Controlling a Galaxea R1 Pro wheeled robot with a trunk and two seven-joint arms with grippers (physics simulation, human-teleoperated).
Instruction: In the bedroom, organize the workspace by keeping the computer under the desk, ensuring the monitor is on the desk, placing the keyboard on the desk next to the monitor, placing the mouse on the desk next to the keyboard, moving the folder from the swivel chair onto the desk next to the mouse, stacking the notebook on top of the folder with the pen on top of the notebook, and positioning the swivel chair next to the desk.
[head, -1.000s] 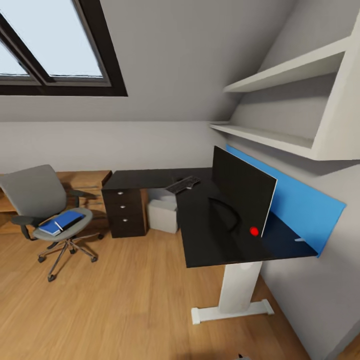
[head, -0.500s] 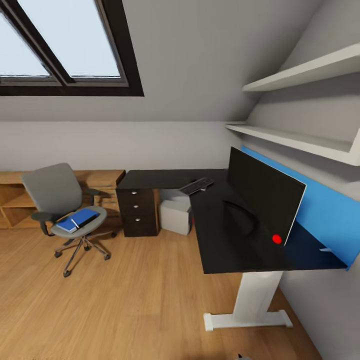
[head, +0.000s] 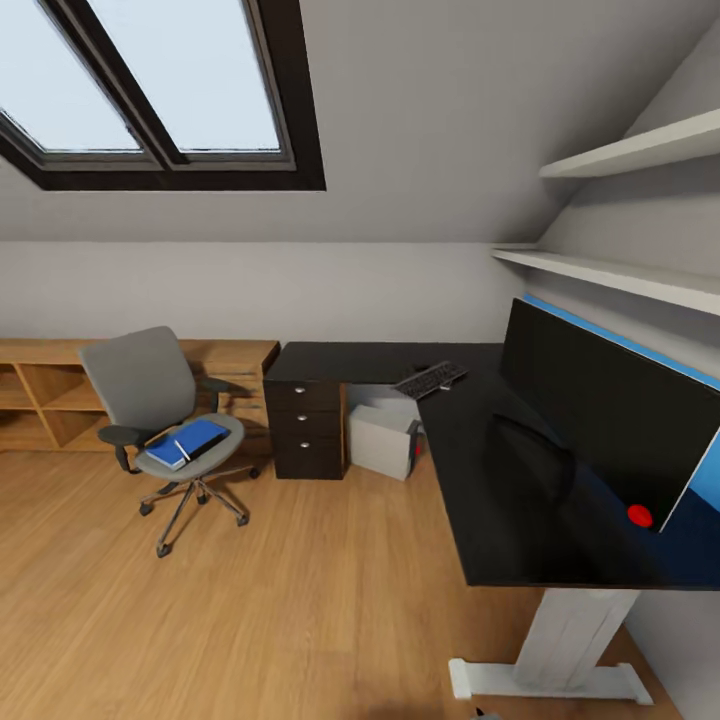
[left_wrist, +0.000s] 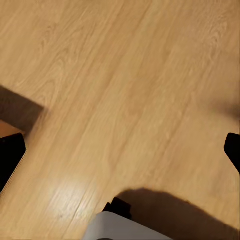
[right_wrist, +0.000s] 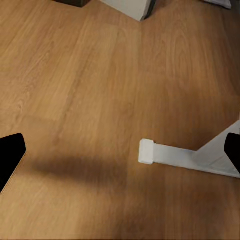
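Two claws: the left claw (left_wrist: 120, 150) and the right claw (right_wrist: 120, 150) both hang wide open over the wooden floor (head: 300, 600), holding nothing; only their dark fingertips show at the edges of the wrist views.
Folder: the bright blue flat folder (head: 190, 440) lies on the seat of the grey upholstered swivel chair (head: 150, 400), well apart from both claws, with a blue notebook (head: 207, 447) lying with it.
Desk: the long black L-shaped desk (head: 500, 520) stands on white legs; one white foot (right_wrist: 170, 155) lies just ahead of the right claw.
Monitor: the wide black monitor (head: 610, 410) stands on the desk, far above the claws.
Keyboard: the slim dark keyboard (head: 431, 379) sits on the desk near its inner corner, beyond the monitor.
Computer: the light grey tower computer (head: 385, 440) stands on the floor under the desk, beside the black drawer unit (head: 308, 430).
Mouse and pen: too small to make out.
Risk, base: the desk foot is near the right claw, so a careless turn could knock arm or base against the leg.
Risk, chair: it rolls on casters; a push while reaching for the folder could send it away or slide the notebook off.
Change: against the earlier head views the whole room has slid rightward in the picture, with more window and wooden shelf unit (head: 40, 400) showing, so the camera has swung towards the chair; the things themselves have not moved.
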